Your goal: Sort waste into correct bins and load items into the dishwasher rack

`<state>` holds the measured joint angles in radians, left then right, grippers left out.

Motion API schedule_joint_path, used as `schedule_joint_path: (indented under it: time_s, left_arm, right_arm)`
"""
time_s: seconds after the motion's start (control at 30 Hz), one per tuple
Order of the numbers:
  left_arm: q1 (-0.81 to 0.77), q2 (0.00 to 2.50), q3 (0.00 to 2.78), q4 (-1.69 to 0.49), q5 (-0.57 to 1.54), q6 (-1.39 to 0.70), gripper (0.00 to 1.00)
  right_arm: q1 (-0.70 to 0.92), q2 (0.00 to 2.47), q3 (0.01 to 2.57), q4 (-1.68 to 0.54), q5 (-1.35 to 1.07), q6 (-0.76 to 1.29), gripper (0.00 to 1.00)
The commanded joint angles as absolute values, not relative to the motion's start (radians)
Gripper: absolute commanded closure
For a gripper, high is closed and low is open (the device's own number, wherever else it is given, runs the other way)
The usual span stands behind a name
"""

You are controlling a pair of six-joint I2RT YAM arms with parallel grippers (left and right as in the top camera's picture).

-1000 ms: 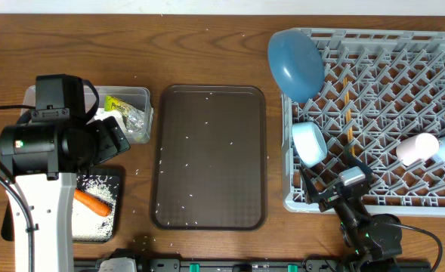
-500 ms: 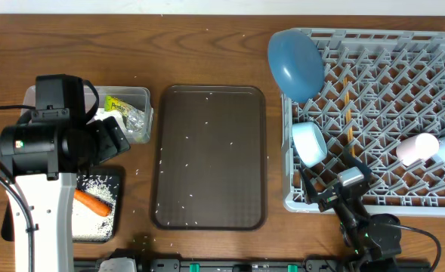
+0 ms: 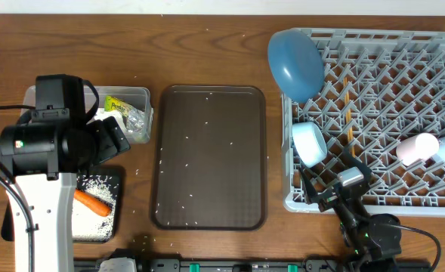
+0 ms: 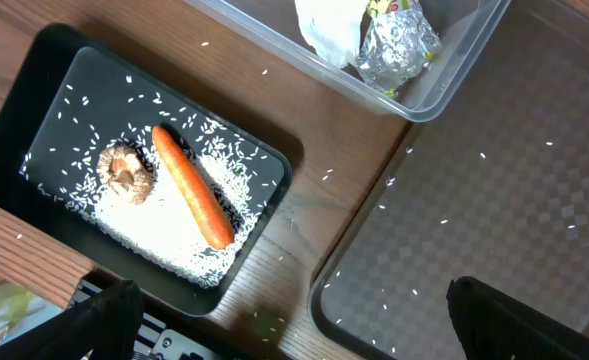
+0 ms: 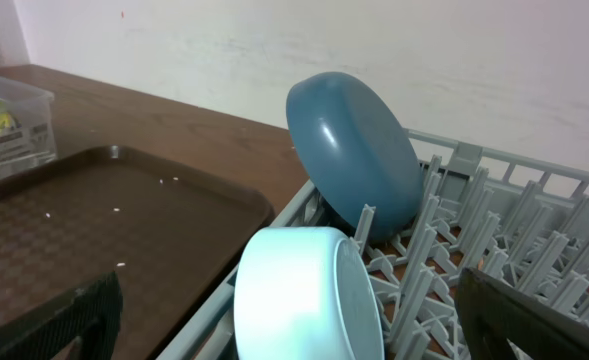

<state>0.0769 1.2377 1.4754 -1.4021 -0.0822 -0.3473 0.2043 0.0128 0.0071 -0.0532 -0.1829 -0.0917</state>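
orange carrot (image 4: 192,200) in black tray (image 4: 59,90) | left gripper (image 4: 304,325), right gripper (image 5: 299,320): jaws wide, empty

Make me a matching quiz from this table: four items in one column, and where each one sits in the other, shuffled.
Items:
1. orange carrot
2. foil
3. large blue bowl
4. pink cup

Places:
A. clear tub
B. right side of the rack
C. black tray
D. far left corner of the rack

Pairs: 1-C, 2-A, 3-D, 4-B
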Motion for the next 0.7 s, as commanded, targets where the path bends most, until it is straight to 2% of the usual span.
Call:
schedule_joint_path:
  time_s: [0.0, 0.2, 0.33, 0.5, 0.67]
  left_arm:
    - [0.080, 1.234, 1.477, -1.402, -0.091, -0.360, 0.02]
    - [0.052, 1.121, 1.473, -1.378, -0.138, -0.345, 0.02]
    - [0.004, 0.958, 1.382, -1.122, -0.180, -0.300, 0.02]
    - [-0.054, 0.707, 1.126, -0.774, -0.128, -0.124, 0.02]
    - [-0.063, 0.434, 0.835, -0.588, -0.105, -0.043, 0.02]
  right_arm:
    - [0.190, 0.009, 0.006, -0.057, -0.184, -0.105, 0.01]
    - [0.190, 0.009, 0.006, -0.057, -0.184, -0.105, 0.01]
    - [0.190, 0.009, 0.006, -0.057, -0.184, -0.105, 0.01]
    - [0.190, 0.009, 0.006, -0.057, -0.184, -0.105, 0.01]
    - [0.190, 0.009, 0.006, -0.057, -0.184, -0.105, 0.01]
